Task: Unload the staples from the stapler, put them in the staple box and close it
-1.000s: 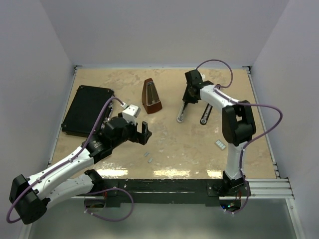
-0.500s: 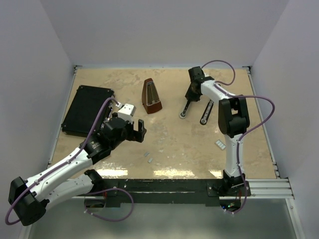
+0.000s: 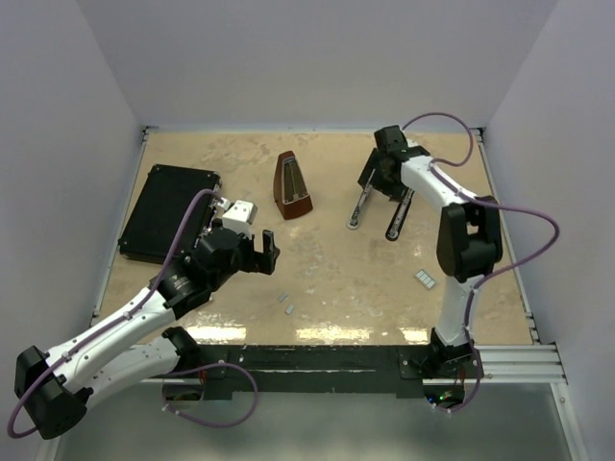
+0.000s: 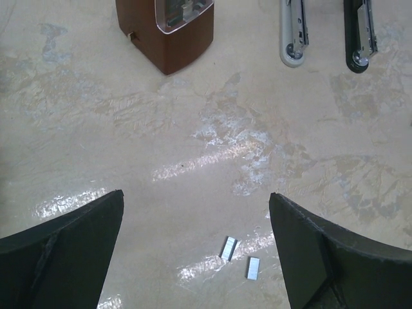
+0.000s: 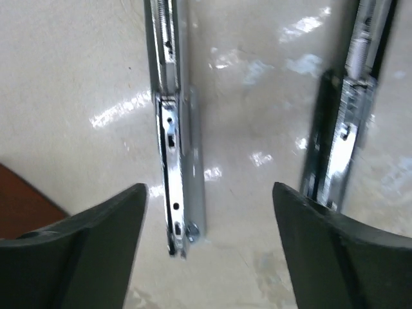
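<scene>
The worktop carries a flat black case near its left edge. The left arm reaches from the near left corner diagonally toward the middle, elbow low and wrist lifted. The left gripper points toward the far edge, its fingers spread wide with nothing between them. The right arm rises upright from the near right corner, then bends forward and to the left over the far right part of the worktop. There the right gripper points downward over the silver stapler, its fingers apart and opening. Whether either fingertip touches the metal is hard to tell. A brown metronome stands upright near the far edge, left of the staplers. Two staplers lie unfolded into long bars, a silver one and a black one, side by side and angled toward the near edge. A small white piece lies near the right edge. The staples, two tiny grey strips just beside each other, rest near the middle of the near edge, well apart from the staplers.
</scene>
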Tool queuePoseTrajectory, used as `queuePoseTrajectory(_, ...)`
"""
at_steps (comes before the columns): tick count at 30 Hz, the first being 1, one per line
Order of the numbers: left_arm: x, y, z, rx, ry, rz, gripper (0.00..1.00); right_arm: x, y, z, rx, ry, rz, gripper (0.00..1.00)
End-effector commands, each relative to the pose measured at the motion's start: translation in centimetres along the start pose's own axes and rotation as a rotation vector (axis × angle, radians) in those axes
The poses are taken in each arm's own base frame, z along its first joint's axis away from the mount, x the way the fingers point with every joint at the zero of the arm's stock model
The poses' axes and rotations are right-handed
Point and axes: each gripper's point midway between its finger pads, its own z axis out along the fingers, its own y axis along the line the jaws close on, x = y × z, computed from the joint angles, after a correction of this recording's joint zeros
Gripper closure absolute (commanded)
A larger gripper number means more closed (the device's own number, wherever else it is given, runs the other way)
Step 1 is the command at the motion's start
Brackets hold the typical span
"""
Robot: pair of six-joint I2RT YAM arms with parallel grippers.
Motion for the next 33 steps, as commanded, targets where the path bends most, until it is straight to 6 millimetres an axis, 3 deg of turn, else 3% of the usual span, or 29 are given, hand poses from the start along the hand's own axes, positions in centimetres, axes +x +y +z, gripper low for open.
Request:
queuePoseTrajectory(1,-2.1,-0.9,-0.8,0.048,-0.078,-0.051,0.01,-0.1,-3.9,-6.0,0.043,-0.039,0.090,0.07)
queuePoseTrajectory(4,-2.3,-1.3,-1.1,0.073,-0.088,-0.058,0.01,1.1,-6.0,-8.6,0.066,-0.059,0.133,0.01)
queuePoseTrajectory(10,-2.8,-1.8,-1.8,0.109,-0.112,-0.069,0.01,4.6,-12.1,-11.7,0.191,-0.072,0.222,0.01)
queuePoseTrajectory(12,-2.9,-1.9,-2.0,0.116,-0.119,-0.067,0.01,5.9,-14.2,-11.9,0.247,-0.081,0.245,0.05)
queuePoseTrajectory(14,-3.0,-1.9,-2.0,0.117,-0.122,-0.068,0.01,5.8,-15.3,-13.0,0.247,-0.126,0.277,0.09)
queuePoseTrajectory(17,-3.0,-2.0,-2.1,0.125,-0.120,-0.068,0.01,6.6,-16.6,-13.2,0.253,-0.132,0.297,0.08)
queuePoseTrajectory(24,-2.8,-2.3,-1.9,0.141,-0.104,-0.056,0.01,10.3,-19.8,-10.4,0.383,-0.038,0.303,0.05)
queuePoseTrajectory(33,-2.4,-2.2,-1.8,0.131,-0.090,-0.053,0.02,12.2,-20.6,-8.5,0.378,-0.017,0.366,0.05)
